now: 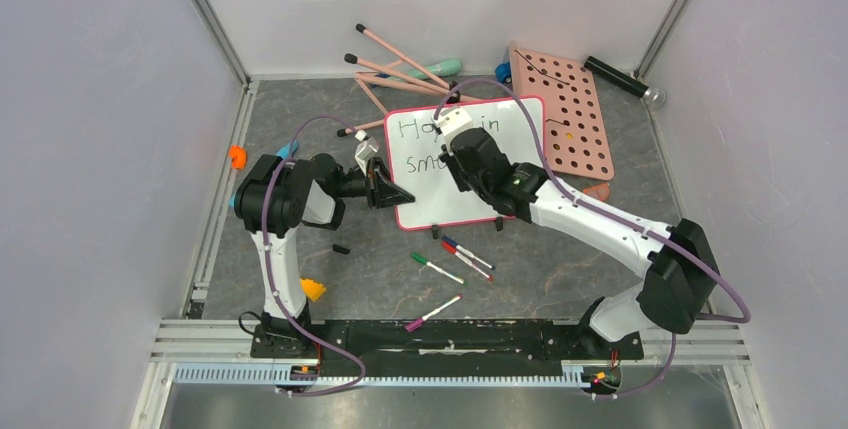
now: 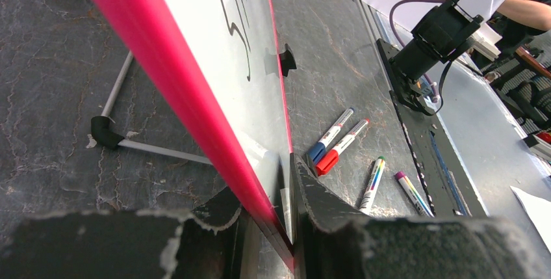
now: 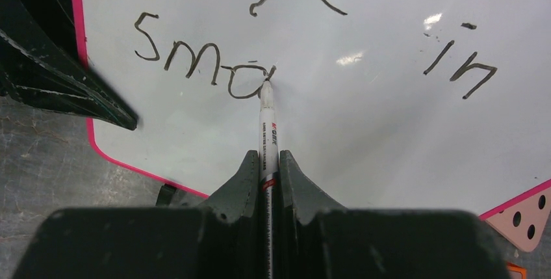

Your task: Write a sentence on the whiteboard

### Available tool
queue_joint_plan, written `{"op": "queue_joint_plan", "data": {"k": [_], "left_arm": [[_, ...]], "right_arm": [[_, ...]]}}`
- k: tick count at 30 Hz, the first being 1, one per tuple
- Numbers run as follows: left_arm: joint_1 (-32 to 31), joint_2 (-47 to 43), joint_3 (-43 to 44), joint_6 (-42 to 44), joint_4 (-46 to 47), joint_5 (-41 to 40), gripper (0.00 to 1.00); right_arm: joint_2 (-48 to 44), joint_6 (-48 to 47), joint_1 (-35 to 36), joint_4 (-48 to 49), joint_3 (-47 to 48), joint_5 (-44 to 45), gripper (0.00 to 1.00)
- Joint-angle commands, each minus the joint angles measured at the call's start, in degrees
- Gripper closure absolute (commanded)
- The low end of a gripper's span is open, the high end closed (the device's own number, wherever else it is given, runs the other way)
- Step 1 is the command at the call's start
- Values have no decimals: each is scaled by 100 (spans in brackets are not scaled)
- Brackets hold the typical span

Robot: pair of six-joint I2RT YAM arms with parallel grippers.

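While the whiteboard sat at the centre of the top view, its sentence reached "sma" on the second line, the marker tip touching that "a". The right gripper pinched the marker tightly. The left gripper clamped the board's pink left edge. Loose markers lay below.

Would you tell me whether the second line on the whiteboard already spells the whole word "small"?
No, the second line on the whiteboard reads only "sma", with the marker tip at its last letter.
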Motion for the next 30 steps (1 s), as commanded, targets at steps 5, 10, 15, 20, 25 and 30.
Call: {"op": "queue_joint_plan", "data": {"k": [5,10,15,20,25,30], "left_arm": [[-79,116,62,455,463,388,80],[-79,116,58,455,463,383,80],[-79,123,66,450,463,389,80],[-79,113,66,448,463,386,80],[-79,127,72,444,463,388,80],[-79,118,69,442,463,389,80]], "right_arm": [[37,30,-38,165,-278,83,100],[0,72,-35,159,-414,-35,100],[-92,103,-37,168,-559,-65,100],[-196,91,-37,93,-630,38,100],[-387,65,-37,77,-542,33,100],[-564,21,-51,79,-285,-49,100]]}}
